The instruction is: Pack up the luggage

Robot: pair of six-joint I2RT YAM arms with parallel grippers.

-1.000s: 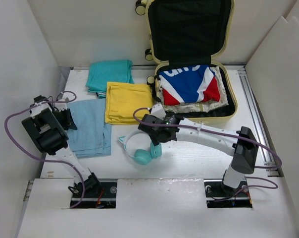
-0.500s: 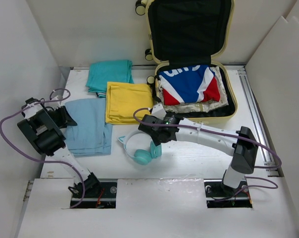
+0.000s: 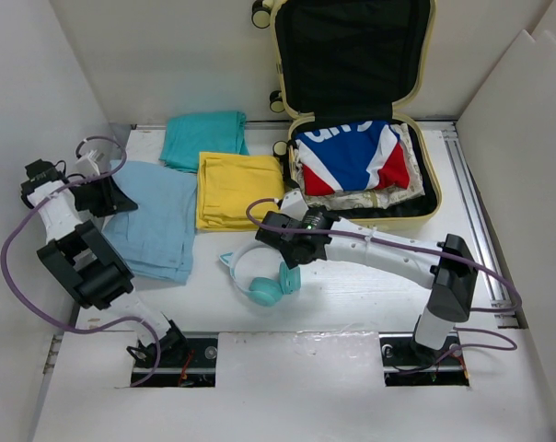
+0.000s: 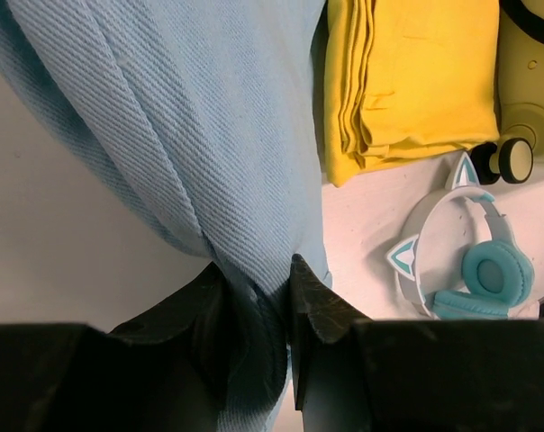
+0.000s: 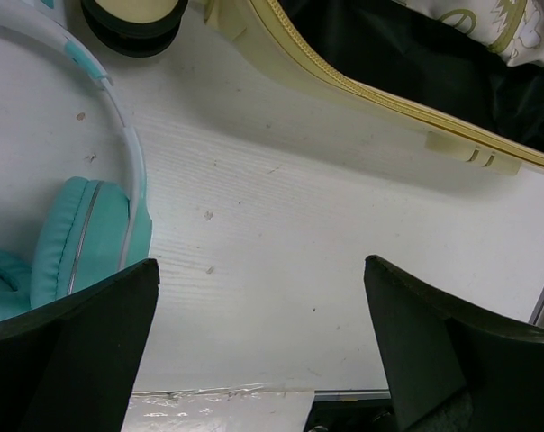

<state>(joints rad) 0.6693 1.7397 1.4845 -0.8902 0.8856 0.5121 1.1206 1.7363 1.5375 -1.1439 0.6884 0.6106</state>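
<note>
Left gripper [image 4: 258,292] clamping bunched edge of light-blue cloth [image 4: 209,135], right gripper [image 5: 263,315] spread wide over table [image 5: 281,216], headphones [image 5: 83,234] beside one finger, luggage [image 5: 344,85] rim just ahead.

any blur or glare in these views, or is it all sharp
Top external: even, soft light, faint shadows, no glare; luggage lining reads flat black. Left wrist: blue cloth weave crisp, left end effector dark and underlit. Right wrist: table grain sharp, right end effector a dark soft-edged silhouette.
</note>
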